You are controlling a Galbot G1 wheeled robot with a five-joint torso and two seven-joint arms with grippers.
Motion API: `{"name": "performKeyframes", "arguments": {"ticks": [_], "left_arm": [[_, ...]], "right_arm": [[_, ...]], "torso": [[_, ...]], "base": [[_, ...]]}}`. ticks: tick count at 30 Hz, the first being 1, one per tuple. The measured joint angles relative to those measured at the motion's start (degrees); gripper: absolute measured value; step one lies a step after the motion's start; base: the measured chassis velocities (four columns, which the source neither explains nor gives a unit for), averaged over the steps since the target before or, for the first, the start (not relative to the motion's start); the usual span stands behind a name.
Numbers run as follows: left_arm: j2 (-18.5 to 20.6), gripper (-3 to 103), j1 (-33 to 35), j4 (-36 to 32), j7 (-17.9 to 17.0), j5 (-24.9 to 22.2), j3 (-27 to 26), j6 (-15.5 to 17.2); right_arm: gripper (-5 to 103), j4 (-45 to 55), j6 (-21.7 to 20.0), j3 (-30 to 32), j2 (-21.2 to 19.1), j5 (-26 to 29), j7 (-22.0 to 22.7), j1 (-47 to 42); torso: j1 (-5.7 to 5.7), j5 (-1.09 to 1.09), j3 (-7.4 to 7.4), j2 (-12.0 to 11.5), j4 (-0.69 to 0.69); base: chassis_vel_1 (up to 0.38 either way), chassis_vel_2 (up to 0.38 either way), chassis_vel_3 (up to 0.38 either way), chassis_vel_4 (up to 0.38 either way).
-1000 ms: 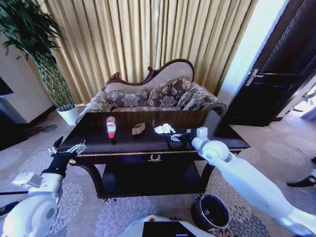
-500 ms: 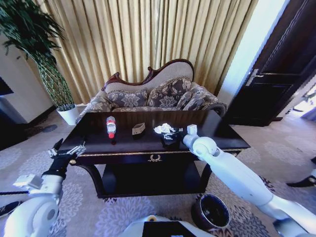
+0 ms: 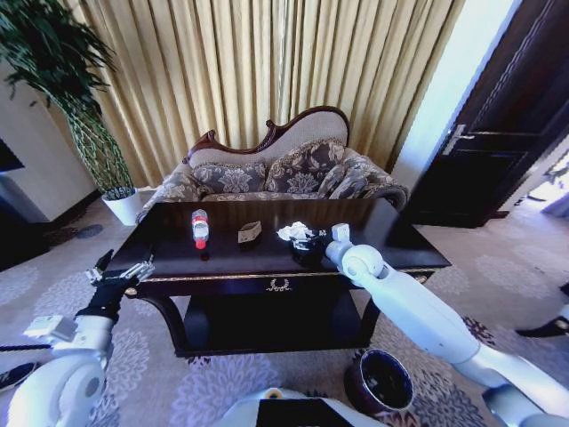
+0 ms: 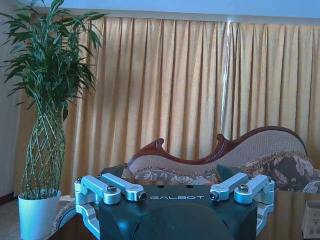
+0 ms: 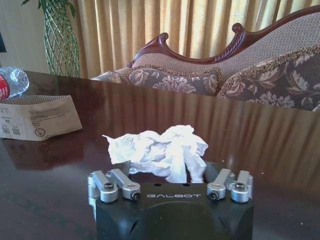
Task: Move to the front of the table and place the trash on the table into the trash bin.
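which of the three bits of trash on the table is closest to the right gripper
The crumpled white paper wad. It lies directly in front of the right gripper, between its open fingers. The tan box piece and the red-capped bottle sit farther along the table.

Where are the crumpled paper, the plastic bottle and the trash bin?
crumpled paper (image 5: 160, 150): right wrist view, middle of the wad.
plastic bottle (image 3: 200, 228): head view, red label.
trash bin (image 3: 354, 381): head view, outer left wall.
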Motion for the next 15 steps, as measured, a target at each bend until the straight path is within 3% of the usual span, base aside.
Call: {"name": "performKeyframes", "arguments": {"ticks": [2,6,10,15], "left_arm": [[-0.04,100,0.11,0.13,0.12,0.05,-0.02,-0.14],[-0.2,100,0.33,0.4,0.31,0.2,-0.02,-0.46],[-0.23,100,0.32,0.46,0.37,0.24,0.08,-0.5],[-0.18,100,0.15,0.47,0.41,0.29,0.44,-0.53]], "right_arm": [[77,0.0,0.14,0.02,-0.08,-0.07,-0.01,-0.21],[55,-0.03,0.64,0.54,-0.25,-0.31,-0.04,-1.0],[50,0.11,0.75,0.72,-0.32,-0.38,-0.05,-1.28],[28,0.41,0.85,0.89,-0.52,-0.38,-0.06,-1.43]], "torso": [[0.0,0.0,0.0,0.0,0.0],[0.0,0.0,0.0,0.0,0.0],[0.0,0.0,0.0,0.01,0.0],[0.0,0.0,0.0,0.0,0.0]], "base": [[0.0,0.0,0.0,0.0],[0.0,0.0,0.0,0.0],[0.0,0.0,0.0,0.0],[0.0,0.0,0.0,0.0]]}}
